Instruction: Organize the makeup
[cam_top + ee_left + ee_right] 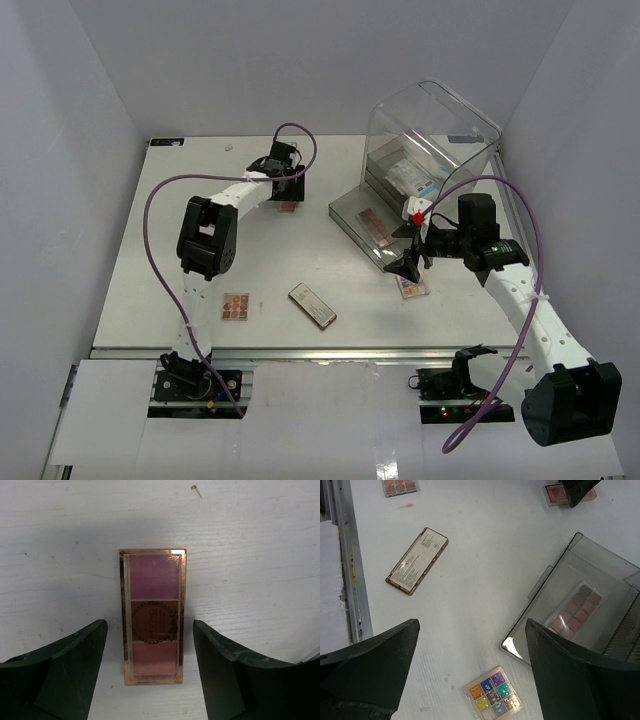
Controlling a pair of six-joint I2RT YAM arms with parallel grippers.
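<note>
Pink palette (152, 616) lies flat on table (260, 555), centred between left gripper (150, 625) fingers; jaws apart, clear of its sides. Step: pick-up. Next: lower, pinch its narrow width. Right gripper (472, 623) spread, empty; multicolour palette (493, 692) under it, drawer (555, 585) beside.

A gold-rimmed three-pan makeup palette (152, 616) lies flat on the white table (250, 555). Its near half sits between the left tool's (149, 625) two dark fingers (75, 670), which stand wide apart and clear of it. Its pans run mauve-pink, wreath-stamped brown, then salmon nearest the tool.
</note>
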